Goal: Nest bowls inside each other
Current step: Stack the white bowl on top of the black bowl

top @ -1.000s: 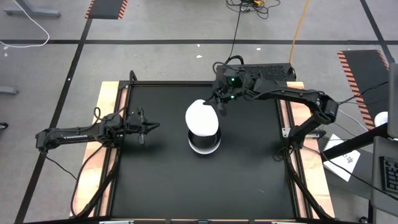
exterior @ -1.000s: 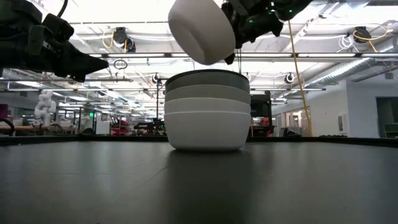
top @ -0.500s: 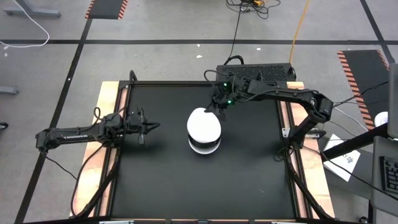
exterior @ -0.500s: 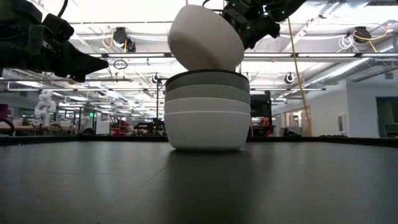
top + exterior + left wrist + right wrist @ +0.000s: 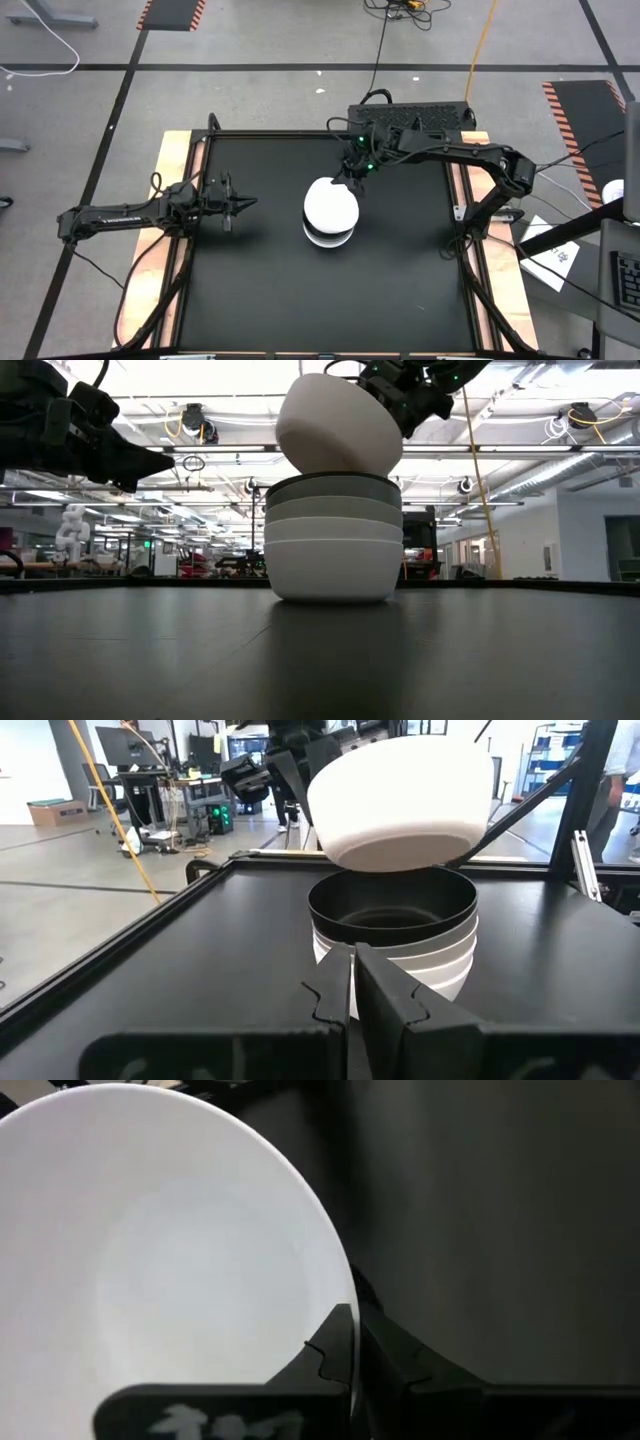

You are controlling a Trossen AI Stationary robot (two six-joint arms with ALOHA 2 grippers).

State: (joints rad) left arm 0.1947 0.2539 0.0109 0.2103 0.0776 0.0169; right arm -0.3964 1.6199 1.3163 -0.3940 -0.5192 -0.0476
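I count one nested stack [image 5: 333, 550] at mid-counter [image 5: 240, 290], black bowl [image 5: 392, 905] topmost. My right tool [image 5: 352, 1342] grips a fifth, plain white bowl [image 5: 338, 424] by the rim, tilted over the stack. My left tool [image 5: 246, 204] waits, clenched empty.

- I can read no text, label, brand or number in any of my views.
- A sheet of paper [image 5: 556, 254] beside the table carries dark print, too small for me to make out.
- The arms and bowls show me no legible markings.
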